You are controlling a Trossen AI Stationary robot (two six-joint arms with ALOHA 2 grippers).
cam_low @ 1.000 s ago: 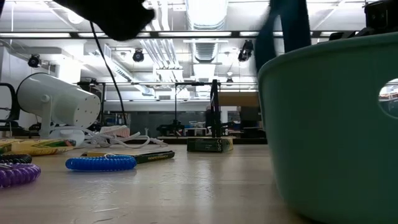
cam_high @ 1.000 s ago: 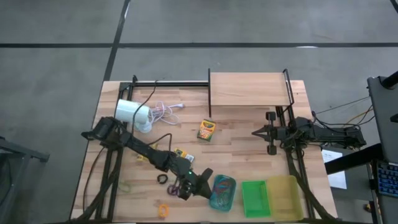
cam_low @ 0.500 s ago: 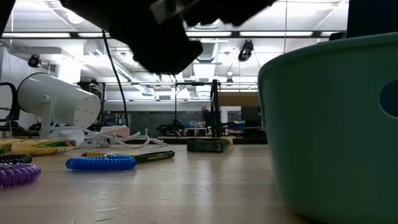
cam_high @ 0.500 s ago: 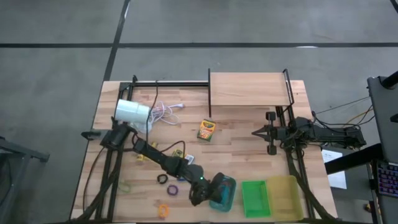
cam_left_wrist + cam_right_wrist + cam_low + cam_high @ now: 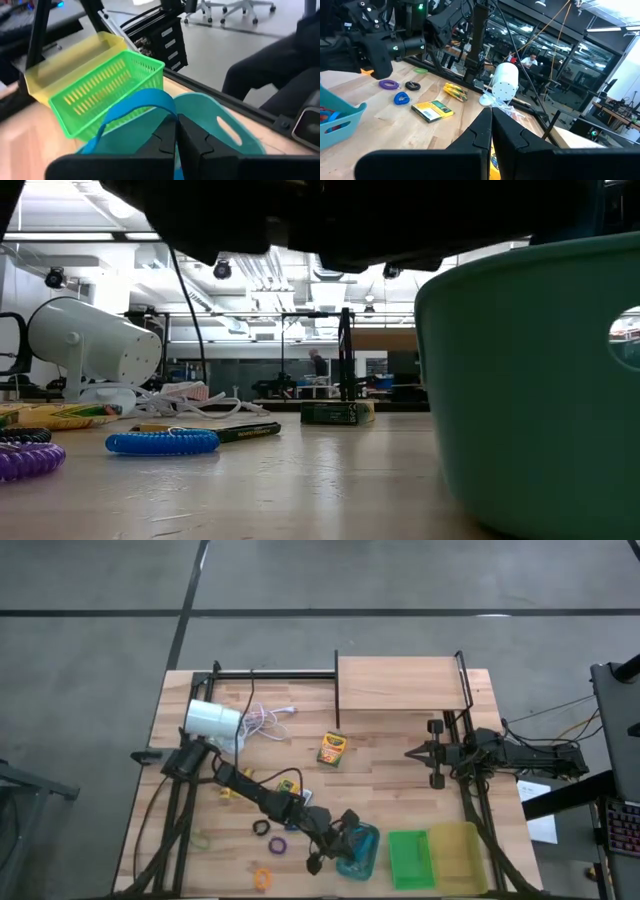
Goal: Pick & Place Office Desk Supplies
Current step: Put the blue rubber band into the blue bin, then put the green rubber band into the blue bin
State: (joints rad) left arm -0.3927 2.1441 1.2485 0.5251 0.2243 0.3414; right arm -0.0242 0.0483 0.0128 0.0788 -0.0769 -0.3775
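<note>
- L gripper [image 5: 348, 836] over teal tray [image 5: 366, 860] at worktop front edge; fingers pinching blue loop [image 5: 131, 106], prob. for drop-in.
- R gripper [image 5: 412, 753] parked near right edge, fingers pressed together.

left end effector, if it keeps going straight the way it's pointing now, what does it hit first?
Most likely the teal plastic tray: the left end effector, fingers shut on a thin blue loop, points over its near rim. The green slotted basket lies just beyond. Depth is uncertain.
</note>
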